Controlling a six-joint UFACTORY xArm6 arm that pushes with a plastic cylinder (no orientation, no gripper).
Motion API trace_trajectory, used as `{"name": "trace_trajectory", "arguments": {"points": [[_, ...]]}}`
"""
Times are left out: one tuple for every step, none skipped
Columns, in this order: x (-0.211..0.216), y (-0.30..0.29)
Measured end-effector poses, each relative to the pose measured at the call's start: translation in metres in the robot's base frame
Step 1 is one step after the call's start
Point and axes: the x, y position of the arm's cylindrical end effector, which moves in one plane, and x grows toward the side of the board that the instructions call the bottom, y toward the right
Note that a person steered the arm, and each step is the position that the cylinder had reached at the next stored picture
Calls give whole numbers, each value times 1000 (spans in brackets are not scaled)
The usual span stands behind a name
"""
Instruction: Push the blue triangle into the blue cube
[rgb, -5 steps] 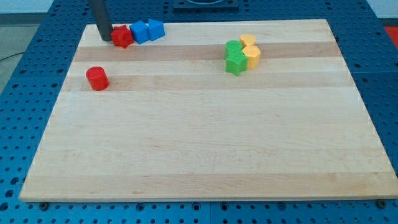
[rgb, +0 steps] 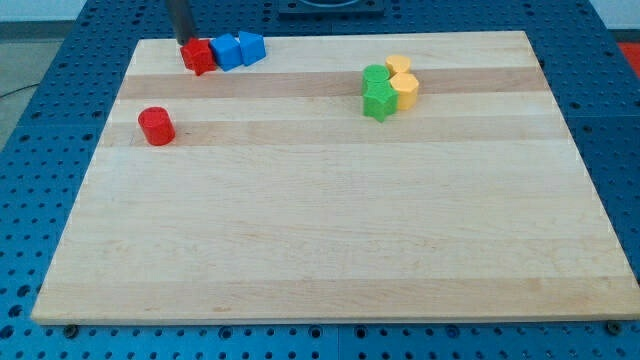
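Wooden surface (rgb: 330, 230) carries everything; no containers or writing show. Green blocks (rgb: 378, 94) touch yellow blocks (rgb: 403, 82). Red cylinder (rgb: 156, 126) sits apart. Blue triangle (rgb: 251, 46) touches blue cube (rgb: 227, 52), beside red block (rgb: 199, 56). My tip (rgb: 186, 42), no hand, holds nothing, touching red block's upper-left.

One camera only, set high beyond the tabletop's (rgb: 330, 250) six o'clock edge, looking down and toward twelve o'clock. It stands back enough to take in the whole board, with blue perforated bench (rgb: 30, 200) around it.
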Motion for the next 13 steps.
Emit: {"name": "trace_trajectory", "arguments": {"points": [[0,39],[0,49],[0,65],[0,82],[4,81],[9,81],[10,81],[7,81],[-1,83],[-1,115],[-1,133],[-1,134],[2,134]]}}
